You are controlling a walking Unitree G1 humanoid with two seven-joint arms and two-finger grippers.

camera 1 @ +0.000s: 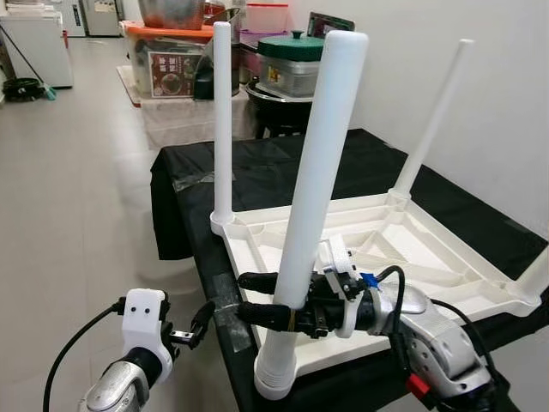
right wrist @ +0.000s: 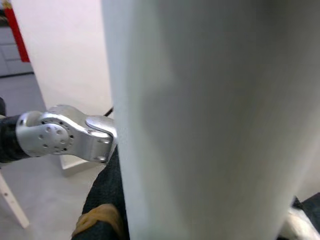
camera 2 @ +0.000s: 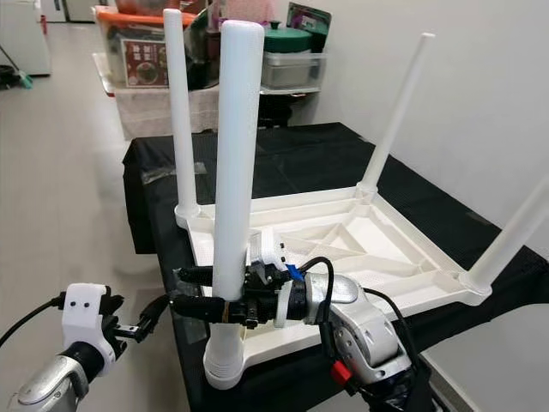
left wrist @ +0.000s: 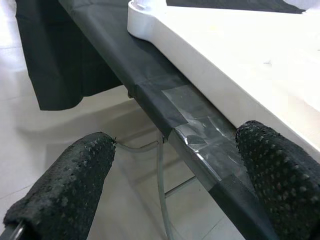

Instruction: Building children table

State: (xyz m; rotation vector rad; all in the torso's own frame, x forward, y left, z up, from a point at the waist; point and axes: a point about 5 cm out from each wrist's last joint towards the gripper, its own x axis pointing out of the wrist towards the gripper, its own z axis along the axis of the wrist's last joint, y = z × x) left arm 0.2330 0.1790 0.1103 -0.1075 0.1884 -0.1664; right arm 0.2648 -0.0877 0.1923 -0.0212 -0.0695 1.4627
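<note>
At left, the left gripper (camera 1: 196, 326) hangs open beside the black-draped table (camera 1: 197, 232). On that table lies the upturned white plastic tabletop (camera 1: 412, 257); the right gripper (camera 1: 262, 298) clasps its nearest white tubular leg (camera 1: 313, 197), seemingly seating it. Next, probably twisting it firm.

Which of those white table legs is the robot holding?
The nearest leg, at the upturned tabletop's front corner: the right gripper clasps it low down; the other legs stand free.
</note>
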